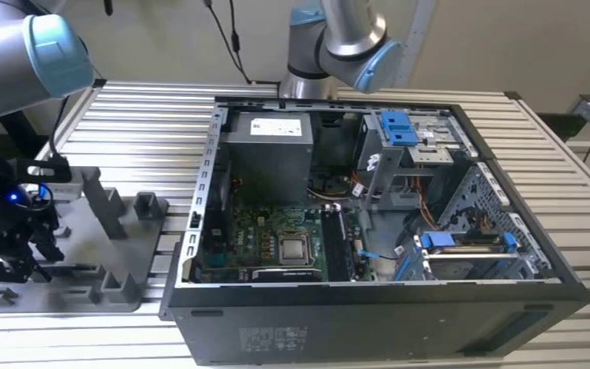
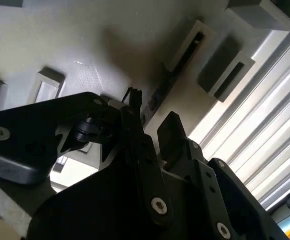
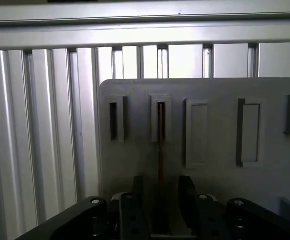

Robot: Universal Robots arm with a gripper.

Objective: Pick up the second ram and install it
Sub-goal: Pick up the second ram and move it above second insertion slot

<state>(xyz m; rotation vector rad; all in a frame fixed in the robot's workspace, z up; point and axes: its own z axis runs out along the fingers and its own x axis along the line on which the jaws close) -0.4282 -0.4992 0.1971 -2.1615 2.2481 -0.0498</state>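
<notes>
Slatted table [image 1: 141, 108] carries open PC case [image 1: 377, 330] and, at the exterior view's left, grey tray [image 1: 136, 250]. Over the tray: pincer [image 3: 160, 185] open, gripping nothing, straddling the second ram [image 3: 160, 145]. Stick stands on edge in a tray slot, long axis running straight ahead between the fingers [image 3: 185, 195]. First wrist view gives clearance each side; exterior view puts it well apart from the case.

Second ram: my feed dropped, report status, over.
Tool open, straddling the second ram. Ram standing on edge in grey tray slot, not gripped. No obstruction seen.
</notes>
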